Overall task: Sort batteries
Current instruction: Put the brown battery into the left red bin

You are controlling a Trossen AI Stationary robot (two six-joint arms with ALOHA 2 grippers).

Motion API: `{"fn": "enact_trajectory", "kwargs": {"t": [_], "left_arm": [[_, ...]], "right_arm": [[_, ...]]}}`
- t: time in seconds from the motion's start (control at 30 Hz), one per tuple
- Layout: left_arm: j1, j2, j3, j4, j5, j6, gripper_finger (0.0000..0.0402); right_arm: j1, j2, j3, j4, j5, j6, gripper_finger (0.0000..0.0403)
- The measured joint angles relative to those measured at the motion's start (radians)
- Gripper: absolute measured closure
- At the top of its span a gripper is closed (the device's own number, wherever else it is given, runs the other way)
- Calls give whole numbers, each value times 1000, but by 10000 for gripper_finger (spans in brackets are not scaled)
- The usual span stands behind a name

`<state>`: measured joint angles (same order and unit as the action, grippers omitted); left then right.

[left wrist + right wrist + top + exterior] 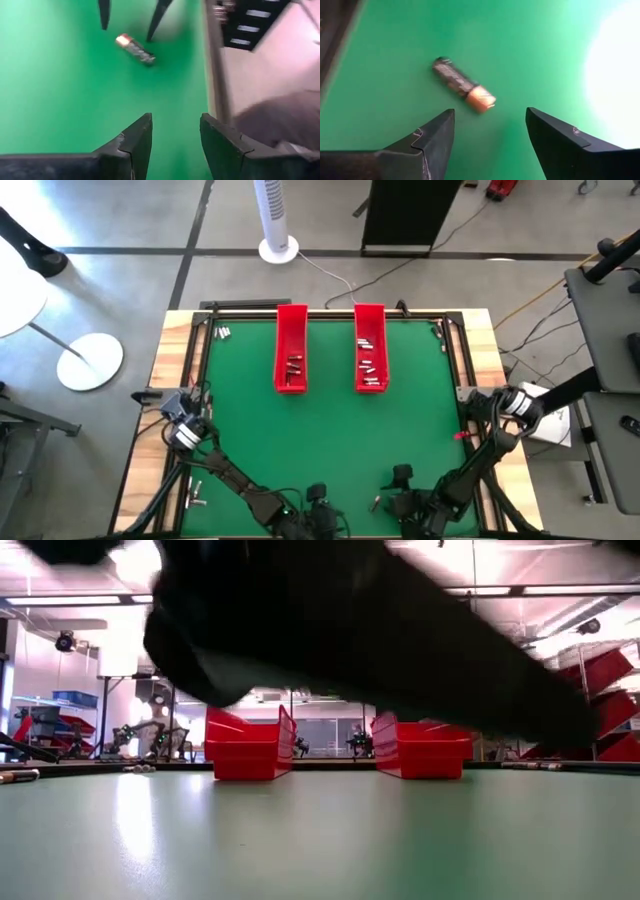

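One battery [462, 84], dark with a copper end, lies on its side on the green mat near the table's front edge [377, 503]. My right gripper [490, 120] hovers open just short of it, one finger to either side of its copper end, touching nothing. My left gripper [175, 125] is open too and stands farther from the same battery [135, 48], facing the right gripper's fingertips across it. Two long red trays [291, 350] [369, 348] at the far middle hold several batteries. More batteries [222, 332] lie at the far left corner.
Both arms crowd the near middle of the table. In the low view a dark arm [380, 630] fills the upper picture, with the two trays [250, 748] [420, 748] behind it. A raised frame [455, 360] edges the mat. The green mat [330, 440] between trays and grippers is bare.
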<state>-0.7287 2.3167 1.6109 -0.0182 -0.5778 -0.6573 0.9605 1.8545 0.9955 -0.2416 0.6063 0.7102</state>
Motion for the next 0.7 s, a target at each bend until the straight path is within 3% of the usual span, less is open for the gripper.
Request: {"fn": "enact_trajectory", "kwargs": {"t": [0.23,0.43,0.7], "left_arm": [[1,4,-2,-1,-60,-89,229],[10,4,-2,10,-74,-105,205],[26,4,-2,11,-98,-102,203]], "right_arm": [[-30,1,-2,2,106,27,175],[-20,-41,-2,11,110,38,166],[6,-94,-2,10,128,34,157]]}}
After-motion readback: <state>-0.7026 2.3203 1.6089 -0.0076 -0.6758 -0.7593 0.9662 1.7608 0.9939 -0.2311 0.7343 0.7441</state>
